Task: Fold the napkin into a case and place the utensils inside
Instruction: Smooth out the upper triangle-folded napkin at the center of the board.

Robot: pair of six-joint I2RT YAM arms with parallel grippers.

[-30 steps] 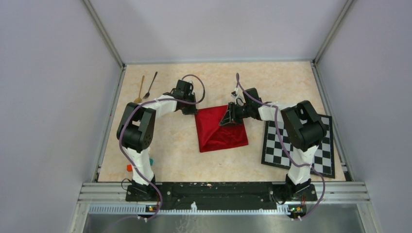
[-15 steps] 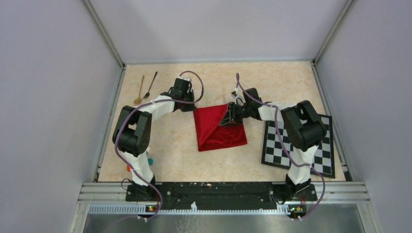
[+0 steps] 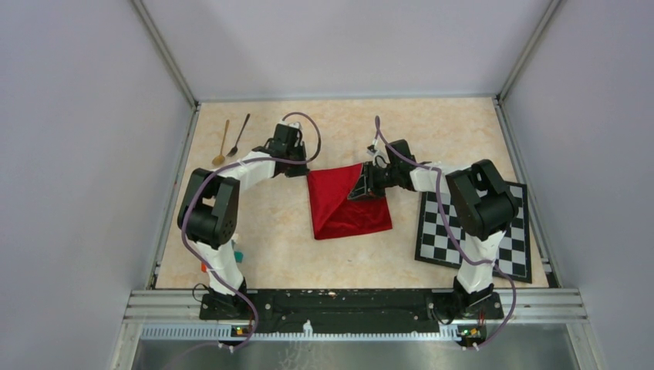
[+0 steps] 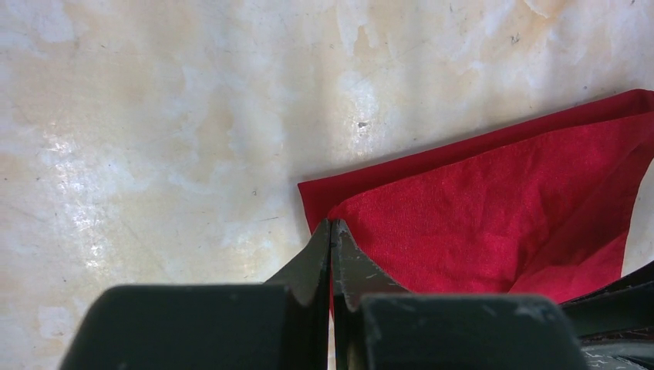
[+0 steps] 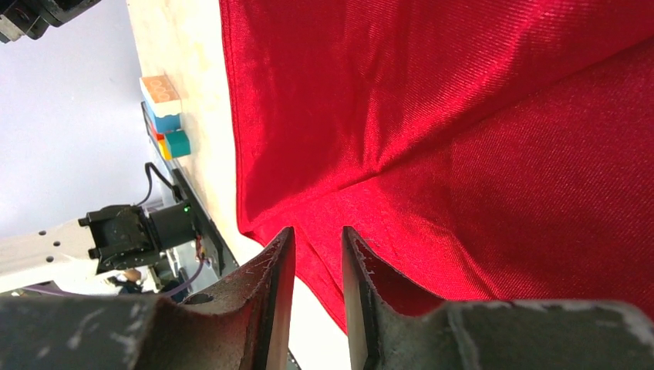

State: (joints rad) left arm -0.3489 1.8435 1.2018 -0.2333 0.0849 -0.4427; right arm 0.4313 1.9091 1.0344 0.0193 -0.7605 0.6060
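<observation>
The red napkin (image 3: pixel 348 206) lies partly folded mid-table, one layer turned over along a diagonal. My left gripper (image 3: pixel 303 171) is at its far left corner, jaws shut on the corner of the top layer of the napkin (image 4: pixel 501 208), as the left wrist view shows (image 4: pixel 330 223). My right gripper (image 3: pixel 357 191) sits over the napkin's far right part. In the right wrist view (image 5: pixel 318 235) its jaws stand a narrow gap apart over the red cloth (image 5: pixel 463 116), pinching nothing. The gold spoon (image 3: pixel 222 143) and black spoon (image 3: pixel 239 134) lie side by side at the far left.
The black-and-white chequered mat (image 3: pixel 474 230) lies at the right under the right arm. Small coloured blocks (image 3: pixel 231 260) sit by the left arm's base and also show in the right wrist view (image 5: pixel 165 112). Enclosure walls ring the table.
My left gripper has moved a little to the far left, drawing the napkin's corner with it and pulling that edge straighter. The right arm has stayed still.
</observation>
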